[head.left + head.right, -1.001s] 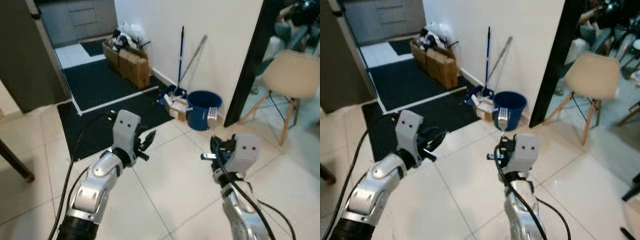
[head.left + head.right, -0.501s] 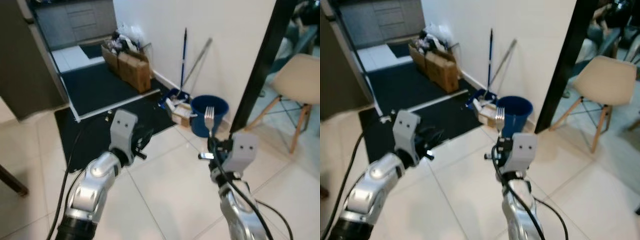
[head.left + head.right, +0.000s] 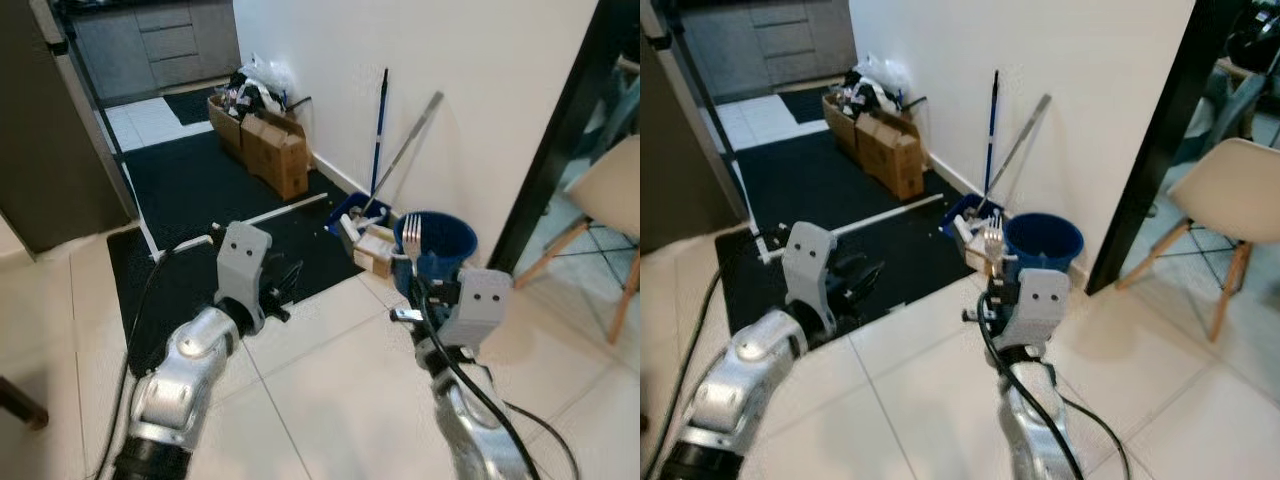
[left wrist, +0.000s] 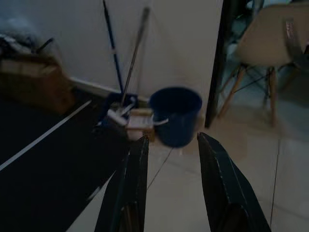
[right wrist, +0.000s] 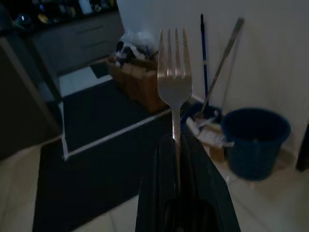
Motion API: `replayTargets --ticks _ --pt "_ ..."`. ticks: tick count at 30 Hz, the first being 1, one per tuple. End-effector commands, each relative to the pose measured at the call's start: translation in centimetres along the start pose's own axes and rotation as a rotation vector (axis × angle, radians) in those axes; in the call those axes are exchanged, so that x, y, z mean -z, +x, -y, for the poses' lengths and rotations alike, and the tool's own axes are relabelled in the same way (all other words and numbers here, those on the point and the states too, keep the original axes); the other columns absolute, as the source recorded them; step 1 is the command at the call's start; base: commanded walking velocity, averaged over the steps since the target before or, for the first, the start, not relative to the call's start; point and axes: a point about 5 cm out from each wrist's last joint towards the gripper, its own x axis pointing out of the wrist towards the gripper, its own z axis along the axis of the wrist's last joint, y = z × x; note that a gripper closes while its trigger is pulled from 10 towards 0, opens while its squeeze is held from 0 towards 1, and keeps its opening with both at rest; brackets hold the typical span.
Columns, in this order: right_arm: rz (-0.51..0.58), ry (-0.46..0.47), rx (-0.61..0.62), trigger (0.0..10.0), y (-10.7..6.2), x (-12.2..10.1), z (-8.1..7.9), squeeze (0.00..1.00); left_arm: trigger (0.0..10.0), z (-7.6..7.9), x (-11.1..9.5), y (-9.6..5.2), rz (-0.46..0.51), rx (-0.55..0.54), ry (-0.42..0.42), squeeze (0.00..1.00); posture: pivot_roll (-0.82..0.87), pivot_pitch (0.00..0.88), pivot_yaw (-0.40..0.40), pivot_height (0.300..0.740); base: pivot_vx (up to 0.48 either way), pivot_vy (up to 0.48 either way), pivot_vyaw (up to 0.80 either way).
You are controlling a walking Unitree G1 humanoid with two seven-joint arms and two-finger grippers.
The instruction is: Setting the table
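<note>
Before me a white wall [image 3: 470,90] runs down to a pale tiled floor [image 3: 330,370], and a dark mat [image 3: 200,190] covers the floor toward a grey cabinet [image 3: 170,45] at the far end. To my right a beige chair [image 3: 1245,195] on wooden legs stands beyond a black door frame [image 3: 1150,150]. Against the wall sit cardboard boxes [image 3: 270,145] stuffed with bags, and nearer me a blue bucket [image 3: 440,245] stands on the tiles with a small box [image 3: 372,252] just beside it; a blue-handled mop [image 3: 380,130] and a grey pole [image 3: 410,140] lean on the wall above them. My left arm reaches forward over the edge of the mat, and my left claw [image 4: 171,159] hangs with its two black fingers [image 4: 135,188] spread apart, nothing between them. My right arm is raised in front of me, and my right claw [image 5: 177,145] is pressed together on the handle of a fork [image 5: 175,82], holding it upright with the tines pointing up, in the air in front of the bucket.
</note>
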Motion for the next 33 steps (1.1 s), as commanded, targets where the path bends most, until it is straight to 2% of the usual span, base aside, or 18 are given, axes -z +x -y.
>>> replayTargets --ticks 1,13,15,16,18,19,20,23,24,25,26,28,31,33 --pt "-0.009 0.016 -0.018 10.0 -0.1 0.3 -0.7 0.0 10.0 -0.5 0.4 -0.4 -0.021 -0.014 -0.002 0.0 0.03 0.071 0.12 0.74 0.48 0.0 0.0" --pt "-0.022 0.01 -0.03 10.0 -0.2 0.5 -0.8 0.0 10.0 -0.5 0.7 -0.5 -0.029 -0.022 -0.004 0.0 0.04 0.075 0.109 0.74 0.48 0.0 0.0" --pt "-0.045 0.004 -0.045 10.0 -0.2 0.9 -0.8 0.0 10.0 -0.8 1.3 -0.8 -0.045 -0.04 -0.003 0.0 0.05 0.078 0.094 0.74 0.48 0.0 0.0" --pt "-0.085 -0.003 -0.069 10.0 -0.3 1.8 -0.9 0.0 10.0 -1.4 2.3 -1.5 -0.075 -0.078 -0.001 0.0 0.05 0.082 0.086 0.74 0.48 0.0 0.0" --pt "-0.085 -0.003 -0.069 10.0 -0.3 1.8 -0.9 0.0 10.0 -1.4 2.3 -1.5 -0.075 -0.078 -0.001 0.0 0.05 0.082 0.086 0.74 0.48 0.0 0.0" --pt "-0.15 -0.009 -0.093 10.0 -0.6 3.1 -0.7 0.0 10.0 -2.2 3.8 -2.8 -0.12 -0.13 -0.002 0.0 0.06 0.084 0.077 0.74 0.352 0.0 0.0" --pt "-0.15 -0.009 -0.093 10.0 -0.6 3.1 -0.7 0.0 10.0 -2.2 3.8 -2.8 -0.12 -0.13 -0.002 0.0 0.06 0.084 0.077 0.74 0.352 0.0 0.0" --pt "-0.256 -0.011 -0.126 10.0 -1.4 5.3 0.0 0.0 10.0 -3.2 6.3 -5.4 -0.197 -0.231 -0.012 0.0 0.06 0.086 0.064 0.74 0.208 0.0 0.0" --pt "-0.256 -0.011 -0.126 10.0 -1.4 5.3 0.0 0.0 10.0 -3.2 6.3 -5.4 -0.197 -0.231 -0.012 0.0 0.06 0.086 0.064 0.74 0.0 0.0 0.0" --pt "-0.301 -0.01 -0.144 10.0 -2.0 6.2 0.3 0.0 10.0 -3.8 7.6 -6.9 -0.235 -0.3 -0.029 0.0 0.07 0.088 0.059 0.74 0.0 0.0 0.0" --pt "-0.301 -0.01 -0.144 10.0 -2.0 6.2 0.3 0.0 10.0 -3.8 7.6 -6.9 -0.235 -0.3 -0.029 0.0 0.07 0.088 0.059 0.74 0.0 0.0 0.0" --pt "-0.328 -0.01 -0.156 10.0 -2.4 6.9 0.5 0.0 10.0 -4.3 8.4 -8.1 -0.258 -0.355 -0.048 0.0 0.07 0.088 0.059 0.74 0.0 0.0 0.0" --pt "-0.393 0.001 -0.153 10.0 -3.2 8.5 1.2 0.0 10.0 -5.2 10.6 -10.3 -0.325 -0.482 -0.122 0.0 0.07 0.085 0.054 0.74 0.0 0.0 0.0" --pt "-0.418 -0.001 -0.155 10.0 -3.5 9.1 1.4 0.0 10.0 -5.2 11.3 -10.8 -0.352 -0.502 -0.12 0.0 0.06 0.077 0.051 0.74 0.0 0.0 0.0"
